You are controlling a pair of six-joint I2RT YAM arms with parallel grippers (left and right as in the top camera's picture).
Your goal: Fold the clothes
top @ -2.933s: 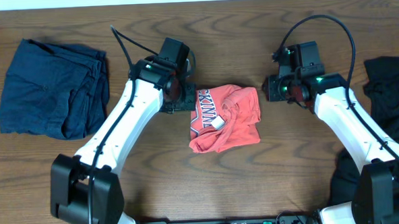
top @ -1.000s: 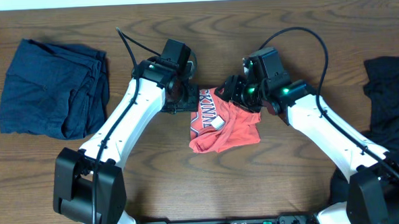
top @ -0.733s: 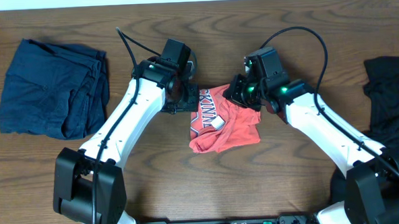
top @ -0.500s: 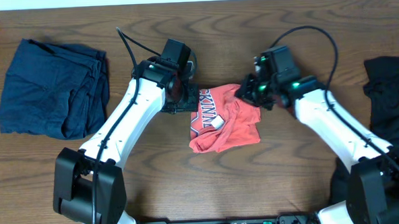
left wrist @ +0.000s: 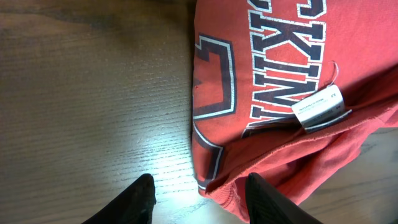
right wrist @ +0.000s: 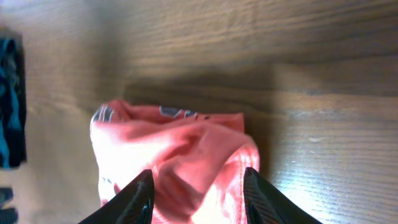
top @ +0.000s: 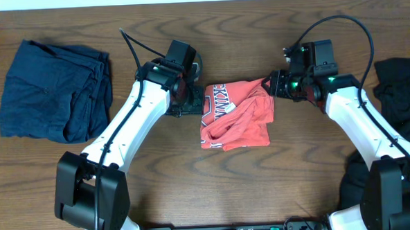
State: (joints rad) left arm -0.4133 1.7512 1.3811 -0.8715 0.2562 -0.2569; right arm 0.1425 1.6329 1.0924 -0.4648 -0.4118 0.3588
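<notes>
Status: early, neither the red shirt nor the black garment is folded yet.

- Coral-red T-shirt (top: 236, 117) sits on the tabletop (top: 159, 179) between the two tools. It's a rumpled wad, layers lapped over each other, no square edges. The white block lettering (left wrist: 280, 56) faces up on the left tool's side, and a sewn-in label (left wrist: 318, 107) is flipped out over it. I'd call it bunched, not folded.
- Left tool (left wrist: 202, 200): fingers apart at a medium gap, holding nothing. The shirt's lettered edge runs right under the gap, with bare wood on its outer side.
- Right tool (right wrist: 198, 193): fingers apart at about the same gap, at the shirt's opposite corner. A hump of red fabric sits in the gap, and it doesn't look pinched. Whether the pads touch the cloth, I can't tell.
- Navy garment (top: 55, 90): well outboard of the left tool. It's roughly doubled over but wrinkled. Can't say if that counts as done.
- Black garment (top: 398, 99): outboard of the right tool, heaped at the edge and partly cut off by the frame. Looks untouched.

Left to do, my read:
- Spread the red shirt flat, then fold sleeves and body.
- Then the black one.

Main risk: grabbing several layers of the wad instead of a single hem.
</notes>
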